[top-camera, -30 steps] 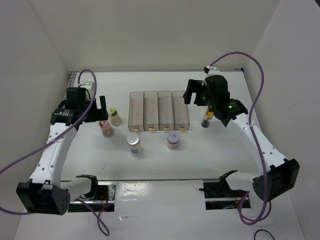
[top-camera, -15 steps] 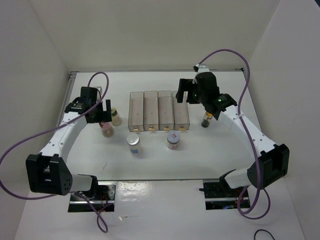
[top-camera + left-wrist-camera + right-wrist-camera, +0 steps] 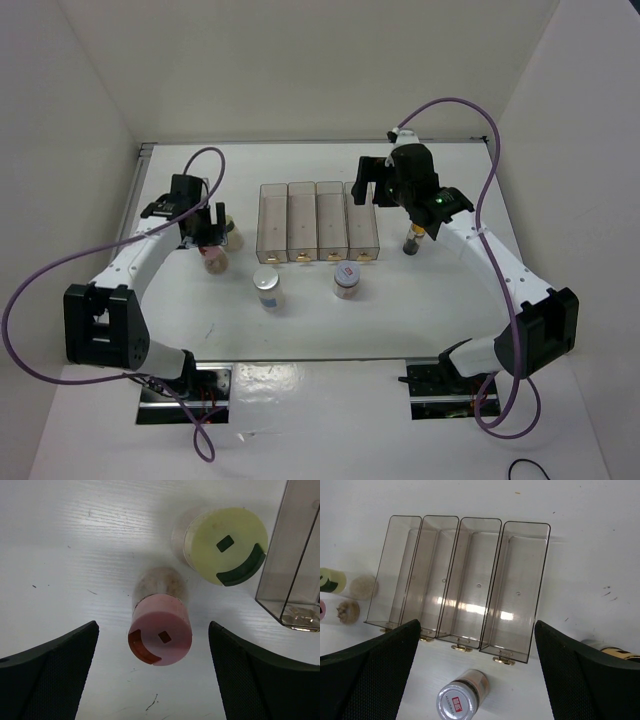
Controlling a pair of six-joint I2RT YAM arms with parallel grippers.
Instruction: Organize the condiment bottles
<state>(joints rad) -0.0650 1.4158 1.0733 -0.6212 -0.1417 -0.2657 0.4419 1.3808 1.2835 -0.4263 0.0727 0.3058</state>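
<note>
Straddling the pink bottle [image 3: 160, 636], dark-red crescent on its cap, you are holding the left gripper [image 3: 152, 625] wide, gripping nothing; the right gripper [image 3: 477, 625] is gaping empty; the jar [image 3: 457, 701] label unreadable.

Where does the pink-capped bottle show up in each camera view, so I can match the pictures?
Top external: the pink-capped bottle stands left of the bins, just nearer the arm bases than the pale-yellow-capped bottle.
Left wrist: centre of frame, seen cap-on.
Right wrist: cut off by the left edge.
Shared landmark: the pale-yellow-capped bottle beside it in all three views.
</note>
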